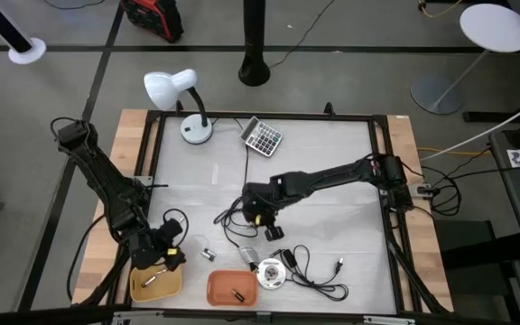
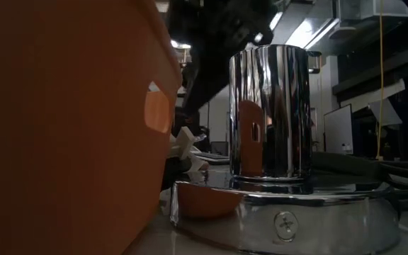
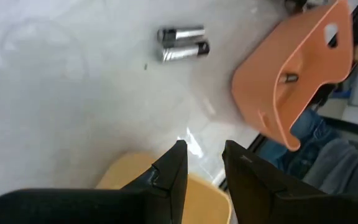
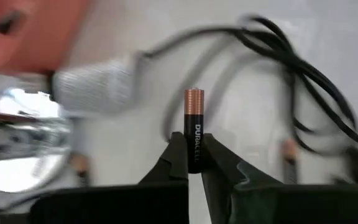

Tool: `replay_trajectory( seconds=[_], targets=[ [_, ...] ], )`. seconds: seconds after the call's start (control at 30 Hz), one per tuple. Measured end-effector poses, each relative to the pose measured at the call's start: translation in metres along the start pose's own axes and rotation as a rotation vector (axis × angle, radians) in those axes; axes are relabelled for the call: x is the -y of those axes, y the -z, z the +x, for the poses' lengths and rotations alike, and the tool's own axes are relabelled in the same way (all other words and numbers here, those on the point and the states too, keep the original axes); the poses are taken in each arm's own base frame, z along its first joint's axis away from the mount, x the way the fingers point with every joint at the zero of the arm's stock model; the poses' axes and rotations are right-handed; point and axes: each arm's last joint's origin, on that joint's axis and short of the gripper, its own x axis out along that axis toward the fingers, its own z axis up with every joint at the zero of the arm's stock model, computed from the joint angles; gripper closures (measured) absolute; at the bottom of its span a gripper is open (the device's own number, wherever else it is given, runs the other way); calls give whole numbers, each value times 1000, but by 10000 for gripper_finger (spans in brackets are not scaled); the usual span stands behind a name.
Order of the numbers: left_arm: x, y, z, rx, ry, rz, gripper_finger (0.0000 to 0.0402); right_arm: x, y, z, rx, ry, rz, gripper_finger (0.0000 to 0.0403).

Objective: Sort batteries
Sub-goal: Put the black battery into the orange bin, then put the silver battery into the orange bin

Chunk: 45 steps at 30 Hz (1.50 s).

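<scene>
My right gripper [image 4: 193,155] [image 1: 270,229] is over the middle of the table, above black cables, shut on a black and copper battery [image 4: 194,121]. My left gripper [image 3: 204,155] [image 1: 170,255] is open and holds nothing, over the far edge of the yellow tray [image 1: 156,283]. That tray has a battery [image 1: 149,283] lying in it. Two silvery batteries [image 3: 182,43] [image 1: 208,255] lie side by side on the table between the grippers. The orange tray [image 1: 231,287] [image 3: 297,68] holds one small dark battery [image 1: 237,294] [image 3: 288,78]. My right gripper pinches the battery's black lower half [image 4: 194,149] between its two fingertips. The battery lies along the fingers, and its copper end [image 4: 194,99] sticks out past them. It is lifted clear of the table.
A tangle of black cables [image 1: 310,271] and a round chrome and white object [image 1: 270,273] [image 2: 271,113] lie near the table's near edge, right of the orange tray. A calculator [image 1: 263,136] and a white desk lamp [image 1: 181,99] stand at the far edge.
</scene>
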Motion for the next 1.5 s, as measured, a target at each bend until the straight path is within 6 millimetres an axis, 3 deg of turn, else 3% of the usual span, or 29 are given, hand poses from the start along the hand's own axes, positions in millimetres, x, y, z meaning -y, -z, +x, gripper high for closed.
replay_trajectory(
  seconds=[0.43,0.7,0.9,1.2,1.5],
  targets=[
    [-8,-13,0,222,-67,80,306,-83,-36,16,238,-60,-313,386],
    [-12,-33,2,364,-132,48,306,-117,-38,23,257,-50,-418,386],
    [-13,-46,4,416,-178,41,306,-127,-34,43,246,-50,-435,386],
    [-15,-55,4,429,-235,122,306,-125,-25,68,191,-34,-428,380],
    [-16,-55,4,408,-274,262,306,-122,-25,70,180,43,-418,291]
  ],
)
